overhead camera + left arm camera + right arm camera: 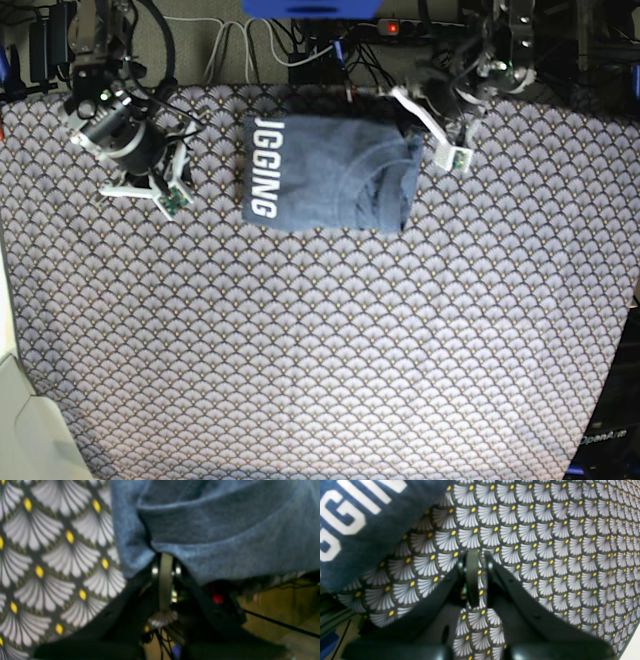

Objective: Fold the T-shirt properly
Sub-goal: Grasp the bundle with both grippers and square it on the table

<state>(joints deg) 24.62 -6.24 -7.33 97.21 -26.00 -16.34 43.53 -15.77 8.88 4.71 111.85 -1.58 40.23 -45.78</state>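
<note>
Folded T-shirt (325, 185) near table cover's (320, 350) far edge. Left gripper (165, 562) pressed together at its hem (pinching cloth? unclear), probably tidying; right gripper (476, 562) nearly closed, empty, parked aside.

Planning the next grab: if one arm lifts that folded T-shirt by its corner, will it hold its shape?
Probably not. The T-shirt is soft knit, lying in loose ridges where the left gripper meets its edge, so layers would likely droop and unfold. It looks light; pushed, it would likely bunch on the patterned table cover rather than slide.
</note>
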